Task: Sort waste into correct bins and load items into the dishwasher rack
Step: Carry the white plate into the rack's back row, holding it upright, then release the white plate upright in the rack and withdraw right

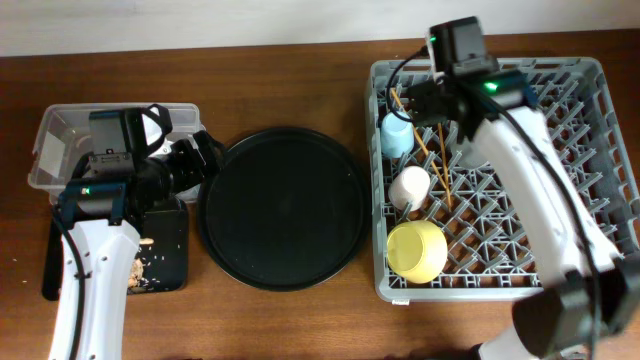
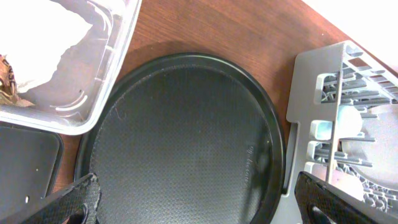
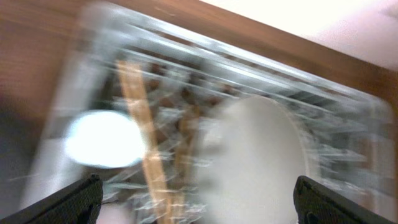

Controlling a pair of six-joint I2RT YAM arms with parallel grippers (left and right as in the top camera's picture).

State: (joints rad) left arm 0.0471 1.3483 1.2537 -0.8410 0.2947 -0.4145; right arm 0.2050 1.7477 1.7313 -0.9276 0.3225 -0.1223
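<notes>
Left gripper (image 2: pixel 196 182) is hovering over the left rim of the large round black tray (image 2: pixel 186 124), its fingers (image 2: pixel 78 200) spread wide with nothing between them. Beside that tray I am seeing the clear tub (image 2: pixel 106 68), which is holding the crumpled white napkin (image 2: pixel 37 34) and, at its edge, the brown-gold wrapper (image 2: pixel 6 78). The flat black tray (image 1: pixel 165 235) is lying in front of the tub, with beige crumbs (image 1: pixel 135 268) scattered on it. Right gripper (image 3: pixel 198 182) is hanging over the far left corner of the grey dishwasher rack (image 1: pixel 590 120), its fingers likewise apart and empty; the right wrist view is blurring heavily with motion. Through it I am making out the wooden chopsticks (image 3: pixel 140 124) leaning among the pegs, the light blue cup (image 1: pixel 397 135) to their left, and the pale round plate (image 3: pixel 255 162) to their right. From overhead, the pale pink cup (image 1: pixel 410 187) is sitting in the rack between the blue cup and the yellow bowl (image 1: pixel 417 250).
</notes>
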